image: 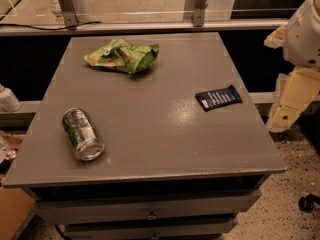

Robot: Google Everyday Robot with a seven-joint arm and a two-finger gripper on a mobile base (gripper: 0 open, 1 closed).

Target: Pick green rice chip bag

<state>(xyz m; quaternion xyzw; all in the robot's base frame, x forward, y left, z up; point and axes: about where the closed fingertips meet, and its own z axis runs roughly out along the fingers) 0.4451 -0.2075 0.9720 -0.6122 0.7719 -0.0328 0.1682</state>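
The green rice chip bag (122, 55) is a crumpled, bright light-green foil bag with orange-tan chip pictures. It lies on the grey table (160, 144) at the far left part of the top. My gripper (291, 100) hangs with the white and cream arm beyond the table's right edge, far from the bag and to its right. It holds nothing that I can see.
A shiny green-and-silver drink can (82, 134) lies on its side at the front left. A small flat dark blue wrapper (218, 97) lies at the right. A rail with metal posts (199, 6) runs behind the table. Drawers (150, 209) sit below the top.
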